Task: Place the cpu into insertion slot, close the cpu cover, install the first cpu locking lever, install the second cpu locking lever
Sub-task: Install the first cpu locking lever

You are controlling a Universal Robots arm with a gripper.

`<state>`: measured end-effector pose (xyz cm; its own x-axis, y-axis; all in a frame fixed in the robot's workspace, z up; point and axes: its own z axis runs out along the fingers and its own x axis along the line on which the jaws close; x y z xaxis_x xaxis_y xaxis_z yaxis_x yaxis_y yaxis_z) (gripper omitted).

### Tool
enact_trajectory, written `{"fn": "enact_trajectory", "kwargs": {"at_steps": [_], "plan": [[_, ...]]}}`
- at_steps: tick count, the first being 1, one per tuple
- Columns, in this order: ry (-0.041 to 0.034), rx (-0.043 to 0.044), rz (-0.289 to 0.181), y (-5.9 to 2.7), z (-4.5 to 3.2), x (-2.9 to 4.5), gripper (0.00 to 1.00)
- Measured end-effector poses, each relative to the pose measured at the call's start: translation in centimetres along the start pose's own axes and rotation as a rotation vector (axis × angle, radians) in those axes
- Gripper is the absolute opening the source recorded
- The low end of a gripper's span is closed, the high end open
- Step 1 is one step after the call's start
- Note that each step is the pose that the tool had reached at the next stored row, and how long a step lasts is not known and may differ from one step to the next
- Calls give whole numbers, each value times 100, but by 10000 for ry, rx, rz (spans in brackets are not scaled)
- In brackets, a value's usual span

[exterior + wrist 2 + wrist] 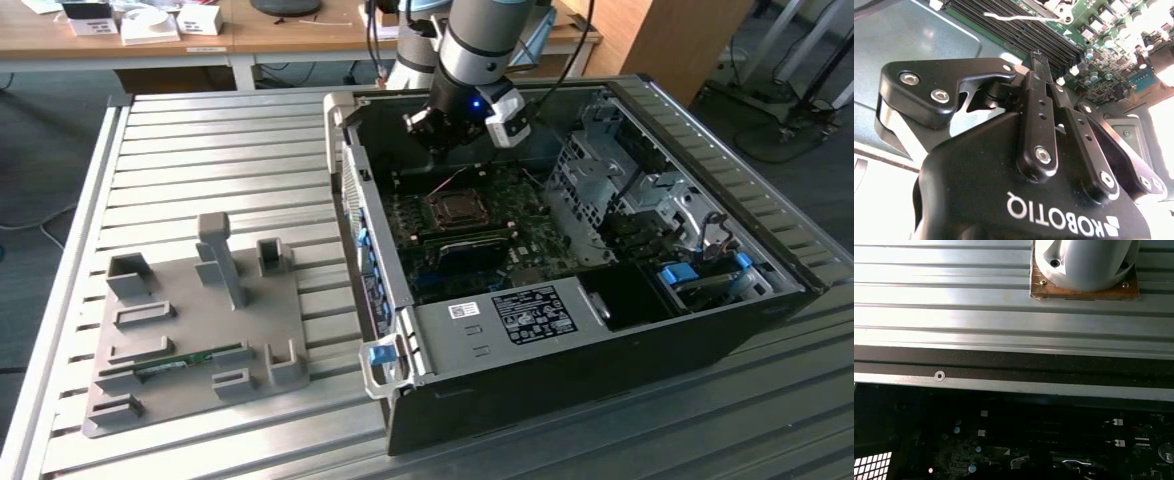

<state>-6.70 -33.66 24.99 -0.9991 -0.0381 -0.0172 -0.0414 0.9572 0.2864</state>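
Gripper, clenched shut, hung near the case's far edge; the socket lay below it, toward the board's middle.

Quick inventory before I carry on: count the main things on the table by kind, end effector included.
Black computer case: 1
Insertion slot: 1
Grey fixture plate: 1
Green memory stick: 1
End effector: 1
Total: 5
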Motion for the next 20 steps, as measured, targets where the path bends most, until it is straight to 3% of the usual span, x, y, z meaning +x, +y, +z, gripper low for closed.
{"fn": "enact_trajectory", "kwargs": {"at_steps": [5,12,20], "plan": [[1,1,-2,0,0,-17,11],[1,0,-1,-5,2,-110,11],[1,1,0,-26,73,-115,11]]}}
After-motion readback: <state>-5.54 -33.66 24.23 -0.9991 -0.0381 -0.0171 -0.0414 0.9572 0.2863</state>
